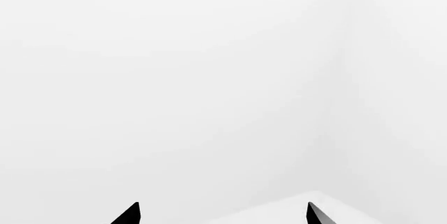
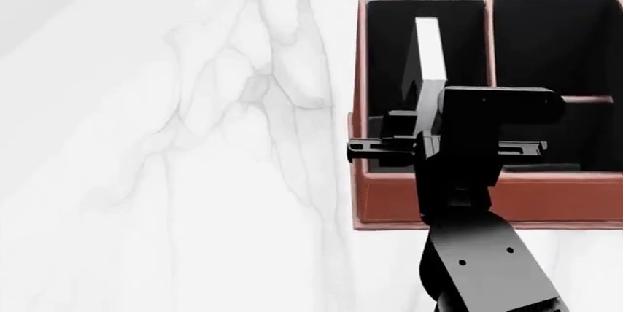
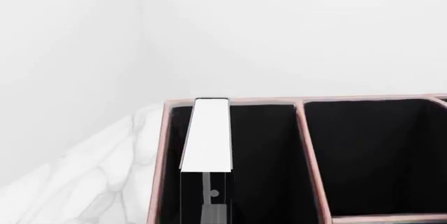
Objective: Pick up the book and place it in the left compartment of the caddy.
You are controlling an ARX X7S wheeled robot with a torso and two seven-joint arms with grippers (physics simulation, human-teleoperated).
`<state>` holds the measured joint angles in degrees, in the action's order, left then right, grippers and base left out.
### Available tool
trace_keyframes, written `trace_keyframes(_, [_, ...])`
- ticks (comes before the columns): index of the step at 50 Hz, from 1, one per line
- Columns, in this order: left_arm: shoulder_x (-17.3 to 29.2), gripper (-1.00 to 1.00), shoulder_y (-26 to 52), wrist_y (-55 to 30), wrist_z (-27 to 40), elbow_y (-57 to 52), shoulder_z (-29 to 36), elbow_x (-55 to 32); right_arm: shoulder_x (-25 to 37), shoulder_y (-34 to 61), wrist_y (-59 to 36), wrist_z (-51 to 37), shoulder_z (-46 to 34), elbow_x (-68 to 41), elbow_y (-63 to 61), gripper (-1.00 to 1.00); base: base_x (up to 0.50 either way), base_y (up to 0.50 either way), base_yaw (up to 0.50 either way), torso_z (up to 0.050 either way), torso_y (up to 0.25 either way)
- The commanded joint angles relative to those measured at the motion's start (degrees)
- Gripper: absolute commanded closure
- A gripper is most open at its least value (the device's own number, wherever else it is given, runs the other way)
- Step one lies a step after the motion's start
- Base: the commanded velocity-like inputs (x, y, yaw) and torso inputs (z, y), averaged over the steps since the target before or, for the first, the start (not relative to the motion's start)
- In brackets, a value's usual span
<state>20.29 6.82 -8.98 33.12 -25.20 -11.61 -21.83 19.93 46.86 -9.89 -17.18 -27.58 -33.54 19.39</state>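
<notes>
The reddish-brown caddy (image 2: 438,199) with a black interior stands at the right of the head view. My right gripper (image 2: 421,128) hangs over the near end of its long left compartment (image 2: 389,57). The gripper is shut on the book (image 2: 430,49), which stands on edge and slightly tilted inside that slot, white page edges up. In the right wrist view the book (image 3: 207,135) sits near the outer wall of the left compartment (image 3: 269,171); the black cover hides my fingers. My left gripper (image 1: 223,214) is open and empty, facing white surfaces, and is out of the head view.
The caddy rests on a white marbled table (image 2: 195,144). Two shorter black slots (image 2: 555,42), split by a cross divider (image 2: 589,98), lie right of the left compartment. White walls stand behind the caddy (image 3: 279,35).
</notes>
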Motion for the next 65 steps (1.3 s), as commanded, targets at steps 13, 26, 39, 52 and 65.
trace_keyframes(13, [-0.8,-1.00,-1.4,0.4,-3.1,-1.4,0.0,-0.7,-1.1,1.4,-0.2,1.5,2.8,3.5,1.0,1.00,0.00,0.00,0.00,0.000,-0.105])
trace_keyframes(26, [-0.8,-1.00,-1.5,0.5,-3.2,-1.3,-0.3,-1.9,-1.7,3.2,0.9,2.3,2.8,4.0,4.2,1.00,0.00,0.00,0.00,0.000,0.001])
trace_keyframes(39, [-0.6,-1.00,-1.6,0.6,-2.9,-1.4,-0.3,-1.8,-4.5,8.4,4.8,6.2,2.9,4.8,16.1,1.00,0.00,0.00,0.00,0.000,0.002])
trace_keyframes(52, [-0.4,-1.00,-1.6,0.7,-2.8,-1.5,-0.2,-2.0,-5.5,10.7,6.6,7.6,3.0,5.2,21.0,1.00,0.00,0.00,0.00,0.002,-0.093])
trace_keyframes(65, [-0.4,-1.00,-2.0,1.9,-3.0,-1.6,-0.2,-1.8,-5.7,10.7,7.2,7.7,2.9,5.1,21.3,1.00,0.00,0.00,0.00,0.000,-0.106])
